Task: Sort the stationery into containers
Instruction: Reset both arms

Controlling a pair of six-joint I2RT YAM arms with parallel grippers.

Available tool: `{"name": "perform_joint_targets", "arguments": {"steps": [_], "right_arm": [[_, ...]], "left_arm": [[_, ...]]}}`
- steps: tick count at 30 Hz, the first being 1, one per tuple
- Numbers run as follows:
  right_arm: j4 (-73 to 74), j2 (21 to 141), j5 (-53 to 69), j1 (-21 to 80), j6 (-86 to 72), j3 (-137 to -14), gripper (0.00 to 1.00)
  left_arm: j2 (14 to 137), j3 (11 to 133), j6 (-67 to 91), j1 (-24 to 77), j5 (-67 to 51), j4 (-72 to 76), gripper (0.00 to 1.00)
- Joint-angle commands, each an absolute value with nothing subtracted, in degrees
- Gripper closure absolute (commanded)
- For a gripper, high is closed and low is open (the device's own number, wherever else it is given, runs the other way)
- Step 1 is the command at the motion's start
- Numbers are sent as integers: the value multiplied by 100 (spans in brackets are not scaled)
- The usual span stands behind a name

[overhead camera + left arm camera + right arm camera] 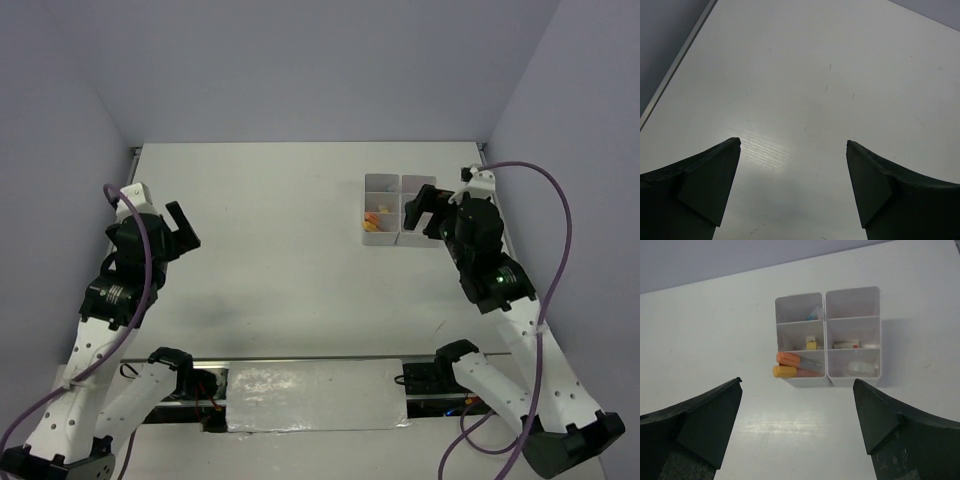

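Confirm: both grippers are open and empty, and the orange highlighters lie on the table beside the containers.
One error: the right wrist view shows the orange highlighters in a compartment of the containers. The left gripper and right gripper are open and empty.

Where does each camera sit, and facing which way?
Top external: above and behind, looking down at the table; left arm, left gripper, right arm, right gripper show.
Left wrist: on left arm, facing the table between its open fingers.
Right wrist: on right arm, facing the containers between its open fingers.
Top and right wrist both show the containers.
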State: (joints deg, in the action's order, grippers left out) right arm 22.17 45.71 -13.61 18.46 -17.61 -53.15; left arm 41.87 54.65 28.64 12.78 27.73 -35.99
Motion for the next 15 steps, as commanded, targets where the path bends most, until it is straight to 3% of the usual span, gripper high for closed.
{"name": "perform_joint_targets", "arguments": {"steps": [1, 15], "right_arm": [[3874, 4177, -1853, 2056, -1600, -5817, 0], [4535, 1741, -2521, 3075, -1441, -5651, 0]], "left_arm": [[4096, 5765, 2839, 1239, 3084, -3673, 1], [3033, 5450, 2725, 1248, 2963, -3973, 1]]}}
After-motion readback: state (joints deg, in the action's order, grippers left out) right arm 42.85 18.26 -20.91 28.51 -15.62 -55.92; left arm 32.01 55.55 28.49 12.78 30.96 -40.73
